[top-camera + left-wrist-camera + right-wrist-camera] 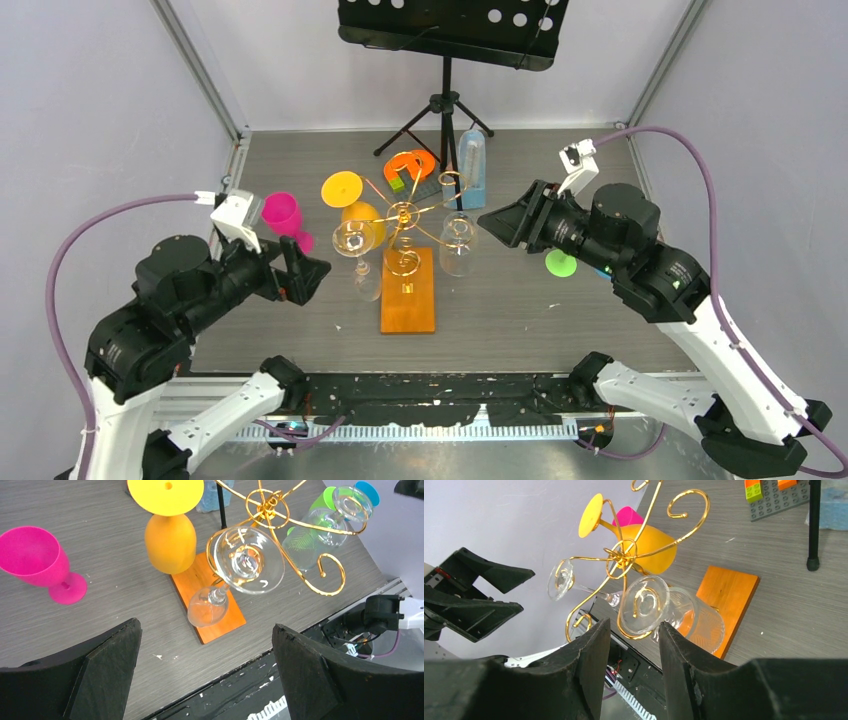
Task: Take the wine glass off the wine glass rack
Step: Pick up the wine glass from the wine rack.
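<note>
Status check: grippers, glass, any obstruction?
Left gripper wide open, empty. Right gripper part open, empty, short of the clear wine glass. Glass hangs upside down on the wine glass rack. Nothing between.

The music stand (447, 25) loses the top of its desk to the upper edge of the overhead view, and the right wrist view shows only one leg, cut at the top. The left arm (150, 320) and right arm (690, 290) run off the bottom edge overhead. A green disc (560, 264) lies half under the right arm, and the blue sliver (603, 270) beside it is too small to name. The pink cup (283, 214) is partly covered by the left wrist camera (237, 220), and in the right wrist view it sits mostly behind the yellow glass (651, 542). The wine glass rack (616, 555) runs off the top of both wrist views, and hanging glasses cover part of its orange base (222, 627). The small pieces (410, 168) behind it overhead include toy bricks on a grey baseplate.
</note>
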`<state>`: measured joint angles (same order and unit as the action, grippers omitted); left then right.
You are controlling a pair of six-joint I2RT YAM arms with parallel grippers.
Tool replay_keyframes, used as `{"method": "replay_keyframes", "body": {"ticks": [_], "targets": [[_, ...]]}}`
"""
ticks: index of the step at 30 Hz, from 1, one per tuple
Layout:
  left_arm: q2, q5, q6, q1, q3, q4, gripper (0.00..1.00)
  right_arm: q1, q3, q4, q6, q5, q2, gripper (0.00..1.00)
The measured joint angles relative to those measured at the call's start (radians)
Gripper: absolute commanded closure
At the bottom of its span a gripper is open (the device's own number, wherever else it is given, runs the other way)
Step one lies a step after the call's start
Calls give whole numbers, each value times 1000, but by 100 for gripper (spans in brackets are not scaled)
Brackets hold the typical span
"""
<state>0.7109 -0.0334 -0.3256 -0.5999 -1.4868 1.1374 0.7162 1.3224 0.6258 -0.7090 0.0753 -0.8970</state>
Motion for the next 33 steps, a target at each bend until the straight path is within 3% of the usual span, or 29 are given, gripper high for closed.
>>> {"method": "replay_keyframes", "body": {"ticks": [22,33], "targets": [[138,132,-105,0,11,-131,1,0,-61,11,31,-3,29,53],[158,177,-139,2,61,-156,10,0,-61,2,35,-2,29,53]]}}
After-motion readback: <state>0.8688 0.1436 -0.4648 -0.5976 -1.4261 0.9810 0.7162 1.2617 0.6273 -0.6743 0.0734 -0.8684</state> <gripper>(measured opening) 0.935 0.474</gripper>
